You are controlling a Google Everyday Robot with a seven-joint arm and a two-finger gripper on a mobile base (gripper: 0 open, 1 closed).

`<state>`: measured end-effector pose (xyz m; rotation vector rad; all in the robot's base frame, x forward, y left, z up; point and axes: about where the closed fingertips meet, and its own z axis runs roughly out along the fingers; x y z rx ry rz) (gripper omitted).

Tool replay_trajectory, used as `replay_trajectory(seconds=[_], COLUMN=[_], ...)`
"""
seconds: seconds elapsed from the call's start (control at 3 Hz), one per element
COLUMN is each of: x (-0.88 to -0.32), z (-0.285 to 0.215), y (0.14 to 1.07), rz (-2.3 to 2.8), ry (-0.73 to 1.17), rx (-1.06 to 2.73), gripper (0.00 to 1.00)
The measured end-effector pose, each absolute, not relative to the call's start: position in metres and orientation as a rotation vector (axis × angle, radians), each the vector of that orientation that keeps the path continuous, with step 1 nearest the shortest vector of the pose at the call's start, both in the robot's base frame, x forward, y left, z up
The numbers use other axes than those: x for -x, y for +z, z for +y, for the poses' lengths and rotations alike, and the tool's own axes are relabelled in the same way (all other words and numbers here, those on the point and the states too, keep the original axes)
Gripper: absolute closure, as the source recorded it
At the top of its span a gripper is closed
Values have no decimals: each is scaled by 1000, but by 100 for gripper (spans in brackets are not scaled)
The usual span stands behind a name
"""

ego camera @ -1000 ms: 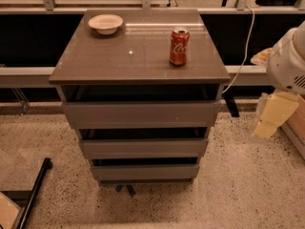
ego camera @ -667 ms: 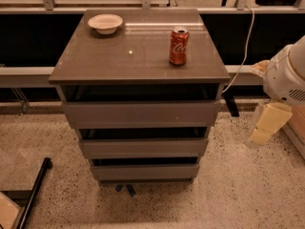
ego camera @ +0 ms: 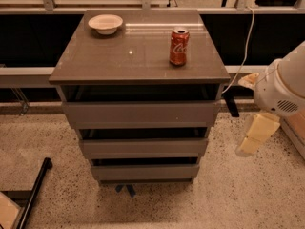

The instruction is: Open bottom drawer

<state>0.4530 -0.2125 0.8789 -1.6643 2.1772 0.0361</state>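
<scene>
lowered and drawn a little leftward, toward the cabinet (ego camera: 138,56), since a second ago: cream-coloured gripper (ego camera: 249,144), now hanging tip-down at right of frame beneath the rounded white arm housing (ego camera: 283,85). open or closed: cannot tell. touching nothing; set apart from the cabinet's right side, at about the level of the middle drawer (ego camera: 143,148) in the picture, over speckled floor (ego camera: 228,199).

unchanged in place over the same interval: the grey-brown cabinet at centre, seen from the front and from above. three handleless fronts stacked, each with a dark slot above it: top drawer (ego camera: 142,113), tallest and widest; middle drawer below; bottom drawer (ego camera: 145,171), lowest tier, just above the floor, shortest and narrowest-looking, well to the lower left of the gripper and not touched by it.

on the cabinet top: pale bowl (ego camera: 105,23) near the back left corner; red soda can (ego camera: 179,46), upright, right of centre, well apart from the bowl.

elsewhere: white cable (ego camera: 244,46) dropping past the cabinet's right rear corner toward the cabinet's right side; blue mark (ego camera: 125,190) on the floor just beneath the bottom drawer; black bar (ego camera: 33,192) lying slantwise at lower left.
</scene>
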Motion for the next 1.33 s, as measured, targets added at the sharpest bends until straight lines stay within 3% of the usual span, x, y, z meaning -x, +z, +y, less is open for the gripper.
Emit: replay_trajectory(seconds=[1.33], x=[-478], z=[-150], y=[640], rz=[2104], ry=[564], rx=[1528], gripper=[0])
